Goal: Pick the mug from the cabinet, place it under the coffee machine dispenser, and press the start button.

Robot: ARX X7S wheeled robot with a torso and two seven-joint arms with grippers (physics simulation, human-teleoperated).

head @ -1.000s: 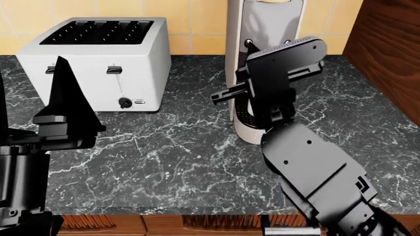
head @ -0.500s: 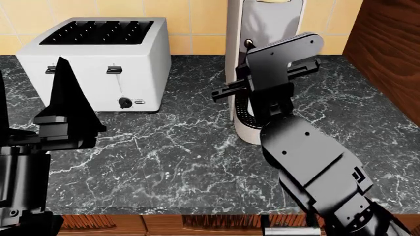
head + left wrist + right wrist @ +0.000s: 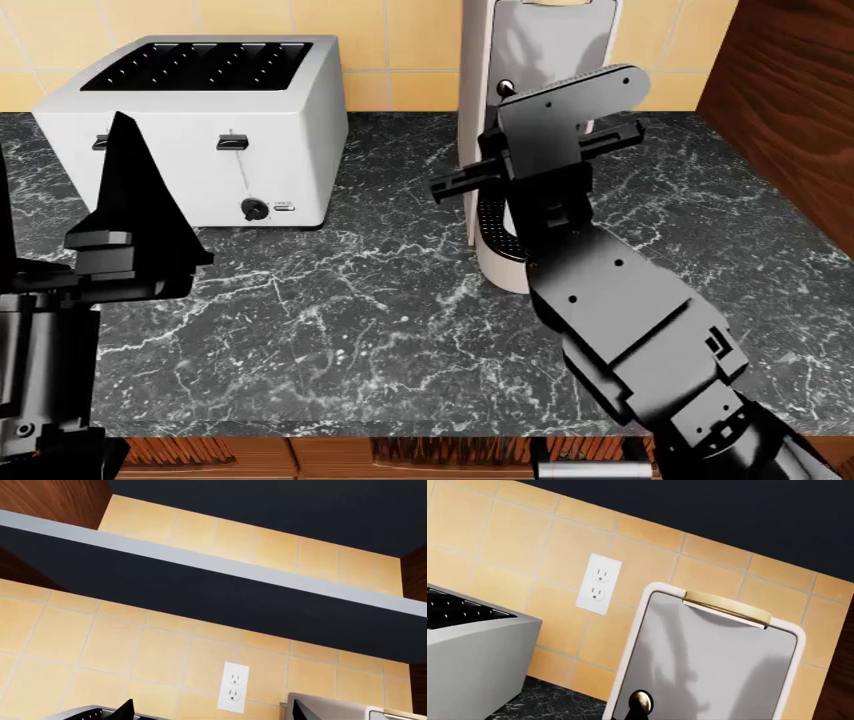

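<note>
No mug in any view; my right arm (image 3: 561,150) rises before the coffee machine (image 3: 534,60).
Mug presumably in the cabinet: rigid, glossy, slippery, so I'd pinch its wall. I cannot tell either arm's finger state; toaster (image 3: 200,130) at ten o'clock on the bench (image 3: 360,310).

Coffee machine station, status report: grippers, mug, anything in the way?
Right arm raised before coffee machine, blocking its recess. Left arm idle by toaster. Gripper states unreadable. Mug not visible.

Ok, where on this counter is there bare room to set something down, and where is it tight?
The marble counter is bare in front of the toaster, and between the toaster and the coffee machine. Another bare strip lies between the machine and the wooden wall. It is crowded at the machine's base, where the right arm covers the drip tray.
</note>
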